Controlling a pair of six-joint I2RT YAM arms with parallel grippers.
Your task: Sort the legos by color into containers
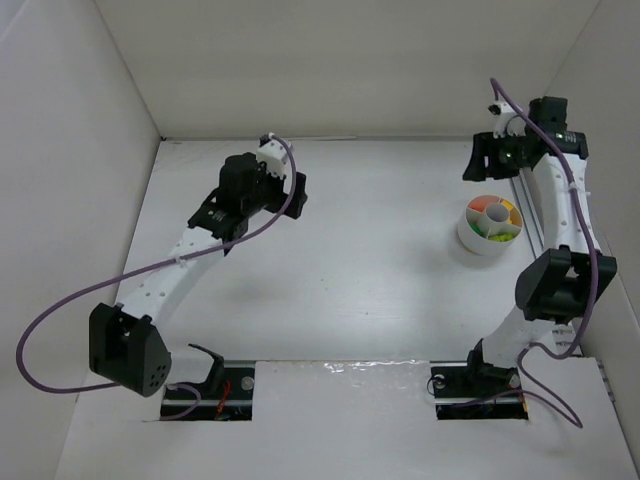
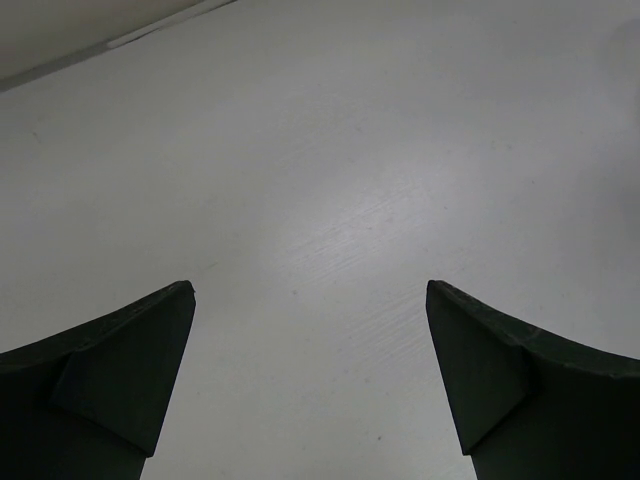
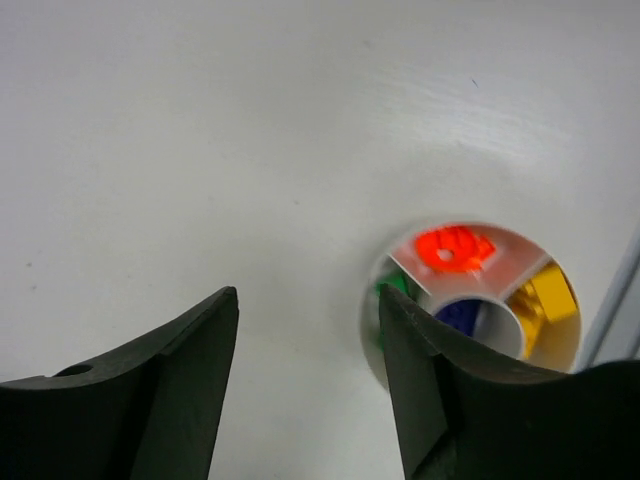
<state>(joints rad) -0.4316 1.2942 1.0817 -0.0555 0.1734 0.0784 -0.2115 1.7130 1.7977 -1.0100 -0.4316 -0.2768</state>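
- The right gripper (image 3: 308,300) has its fingers parted, with nothing between them; it hangs over bare table (image 1: 350,290) just beside the bowl (image 1: 478,243).
- The left gripper (image 2: 308,290) is spread wide and empty, well apart from the bowl, with only table surface below it.
- All legos that can be seen lie inside the bowl's compartments: orange, yellow, green and lime-green pieces in the wedges, and dark blue or purple in the round centre cup. No loose brick is visible on the table in any view; judged from this, sorting looks near complete or complete.
- Risk: in the wrist view, the right gripper's bowl-side finger overlaps the bowl's rim. A sideways swing or a descent from here could clip the rim, shove or tip the light bowl and spill or mix sorted colours.
- Risk: the bowl stands near the grey rail (image 1: 527,205) at the table's right edge; a push could jam it there.
- Risk: the right arm's purple cable (image 1: 520,115) loops loosely near the wrist and could snag.
- No brand, label or writing is legible anywhere.
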